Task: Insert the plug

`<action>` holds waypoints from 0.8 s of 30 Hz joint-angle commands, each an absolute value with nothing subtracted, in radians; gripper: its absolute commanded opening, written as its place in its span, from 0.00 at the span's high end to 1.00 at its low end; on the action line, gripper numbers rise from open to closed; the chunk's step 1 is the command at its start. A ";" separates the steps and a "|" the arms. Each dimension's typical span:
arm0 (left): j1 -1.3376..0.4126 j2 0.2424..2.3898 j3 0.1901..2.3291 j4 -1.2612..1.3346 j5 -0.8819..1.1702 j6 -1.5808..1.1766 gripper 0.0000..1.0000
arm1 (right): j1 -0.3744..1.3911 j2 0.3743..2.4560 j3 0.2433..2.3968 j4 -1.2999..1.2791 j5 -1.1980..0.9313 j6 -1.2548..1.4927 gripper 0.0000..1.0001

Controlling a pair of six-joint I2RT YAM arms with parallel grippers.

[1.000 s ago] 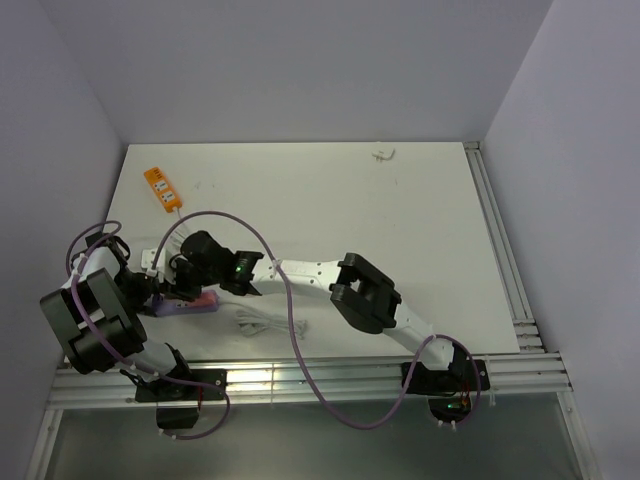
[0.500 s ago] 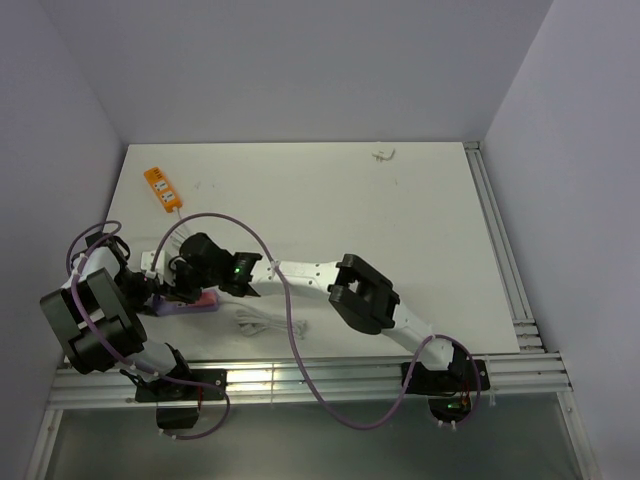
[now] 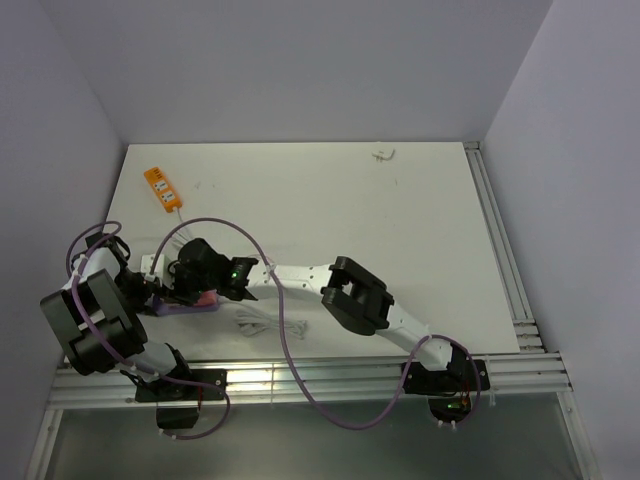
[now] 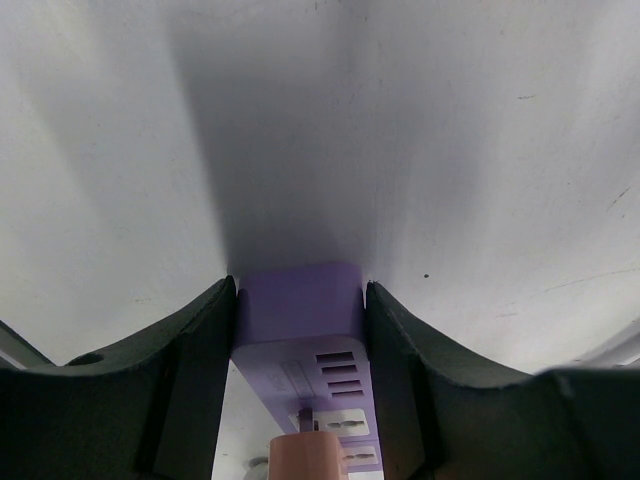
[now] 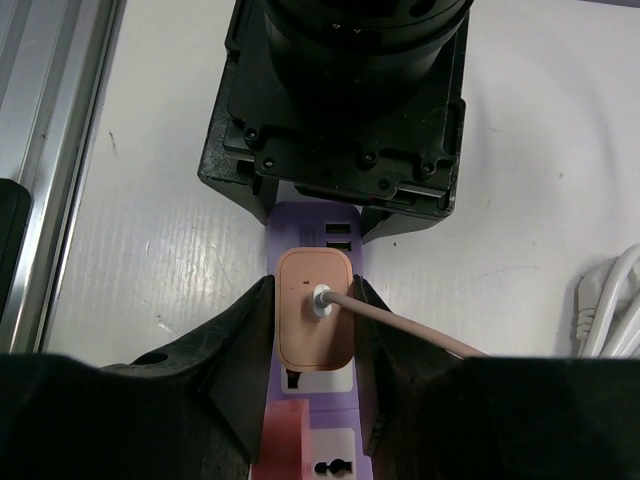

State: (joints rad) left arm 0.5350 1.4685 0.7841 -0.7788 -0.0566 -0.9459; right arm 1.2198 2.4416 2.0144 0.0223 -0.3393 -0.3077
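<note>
Evidently right claw (image 5: 312,300) pinches plug (image 5: 314,325); prongs hidden against lilac strip (image 5: 300,226).

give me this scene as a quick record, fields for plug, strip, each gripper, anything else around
plug: salmon, over a socket of the lilac strip; how deep it sits cannot be told
lilac strip: flat on the table, near its left edge
left gripper: fingers clamp the strip's end
right gripper: fingers grip the plug's sides
other: orange strip far left; white cord coiled nearby
</note>
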 commanded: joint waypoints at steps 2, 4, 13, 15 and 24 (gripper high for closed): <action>0.523 1.476 0.746 -0.749 -0.009 -0.971 1.00 | 1.226 2.413 1.988 0.054 -0.308 -0.313 1.00; 0.523 1.473 0.750 -0.758 -0.015 -0.974 1.00 | 1.227 2.393 1.976 0.043 -0.302 -0.322 1.00; 0.525 1.456 0.753 -0.769 -0.032 -0.992 1.00 | 1.230 2.352 1.947 -0.021 -0.261 -0.344 1.00; 0.525 1.456 0.752 -0.769 -0.040 -0.994 1.00 | 1.232 2.327 1.921 -0.005 -0.259 -0.342 1.00; 0.523 1.448 0.747 -0.770 -0.048 -1.003 1.00 | 1.236 2.332 1.927 -0.028 -0.271 -0.334 1.00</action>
